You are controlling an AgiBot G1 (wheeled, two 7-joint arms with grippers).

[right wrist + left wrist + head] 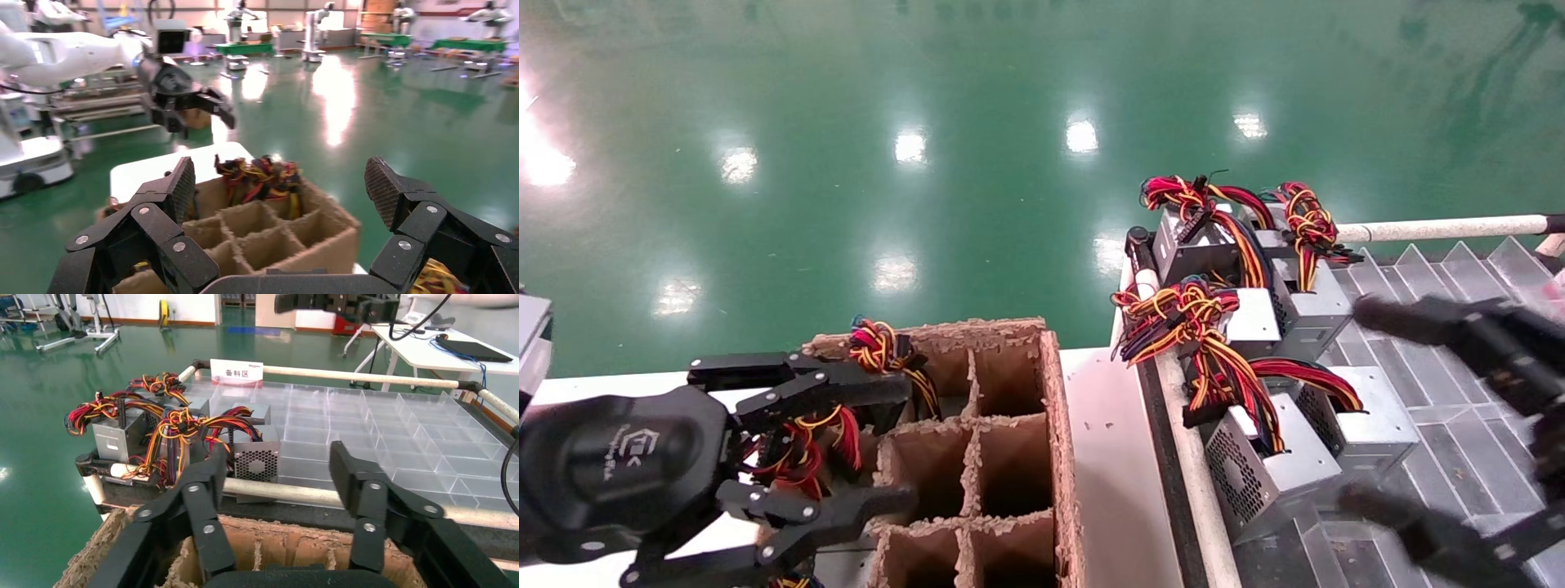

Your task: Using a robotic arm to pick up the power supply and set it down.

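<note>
Several power supplies lie on the clear tray at the right. The nearest power supply (1275, 469) (256, 458) is a light silver box with a mesh face and loose red, yellow and black wires (1214, 367). My right gripper (1361, 404) (281, 184) hovers open to the right of it, holding nothing. My left gripper (903, 445) (278, 471) is open and empty above the left cells of the cardboard divider box (1060, 425). That left gripper (186, 101) also shows far off in the right wrist view.
The cardboard divider box (275, 536) (318, 245) stands on a white table (1120, 490); wire bundles (883, 347) (260, 177) stick out of its far left cells. Silver supplies (1197, 245) sit at the tray's back. A padded rail (294, 493) borders the ridged tray (1459, 457).
</note>
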